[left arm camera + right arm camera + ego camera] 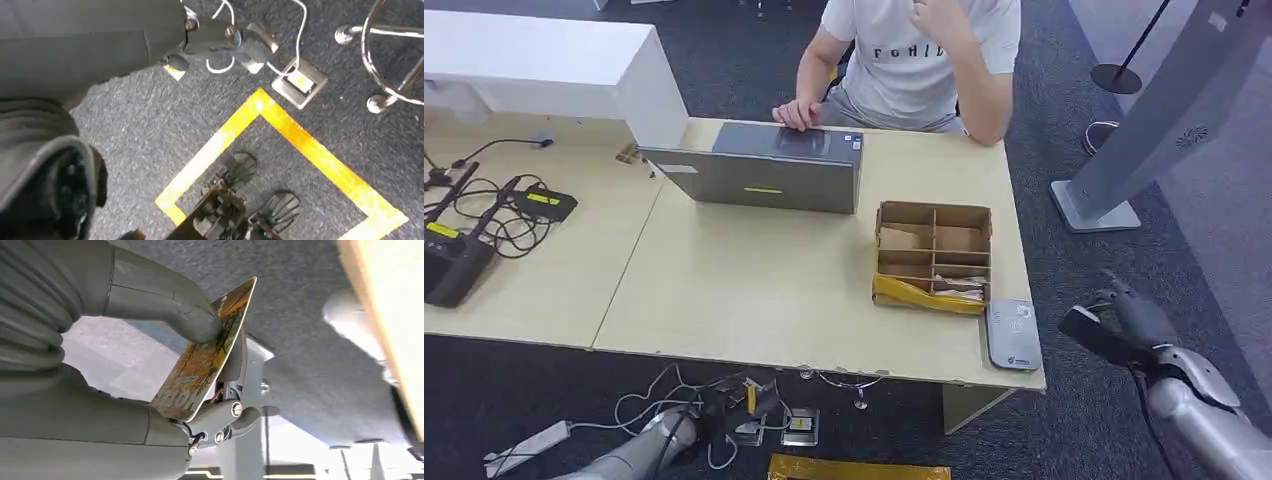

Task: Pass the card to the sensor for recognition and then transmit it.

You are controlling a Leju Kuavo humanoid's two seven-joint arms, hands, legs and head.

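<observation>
Amber card (205,360) between right-hand fingers (170,315)

Pale wooden table (754,290) on dark grey carpet (1084,270)

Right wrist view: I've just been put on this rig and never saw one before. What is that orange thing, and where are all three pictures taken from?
It is a card, pinched between the thumb and fingers of the robot's right hand. That camera sits at the wrist, so its picture is turned. The head view looks down from the robot's body: the right hand is beside the table, near the grey card reader at the table's corner. Also there: a divided cardboard box, a laptop, a person seated behind. The left wrist view looks at the carpet and yellow tape; that hand is open.
</observation>
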